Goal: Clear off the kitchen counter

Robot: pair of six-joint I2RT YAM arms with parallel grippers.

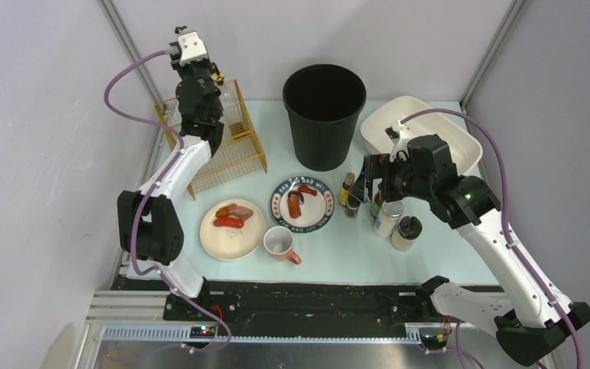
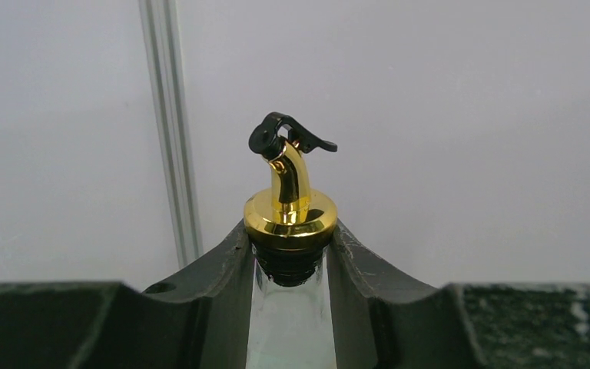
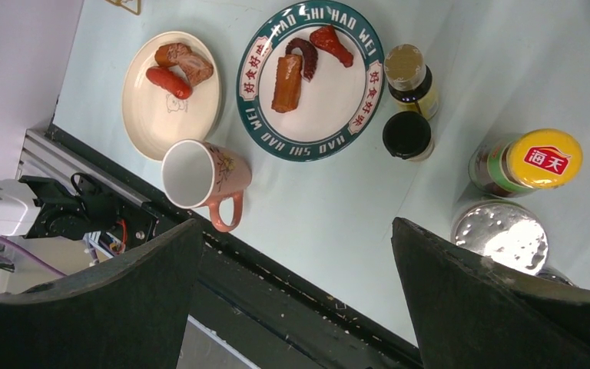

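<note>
Mint-green counter (image 1: 338,257) filled the top view, with a black rail (image 1: 299,296) along its near edge. On it stood a wire rack (image 1: 242,150) at the back left, a black bin (image 1: 324,115) at the back middle and a white basin (image 1: 380,127) at the back right. Nearer lay a cream plate (image 1: 227,242) with meat, a patterned plate (image 1: 275,200), a mug (image 1: 279,242) and a cluster of condiments (image 1: 388,219). The left gripper (image 1: 206,77) hung high above the rack. The right gripper (image 1: 365,184) hovered just over the condiments.

From the left wrist, the fingers (image 2: 215,300) were pinching the neck of an upright glass bottle (image 2: 290,330) just under its gold pourer (image 2: 290,215), with bare wall behind.

From the right wrist, the fingers (image 3: 92,307) were spread wide with nothing between them. Below them on the counter lay both plates, with the mug near the rail and just beside the cream plate. Two small condiments sat just beside the patterned plate. A yellow-lidded jar (image 3: 541,160) and a silver-lidded jar (image 3: 499,234) stood farther right.
</note>
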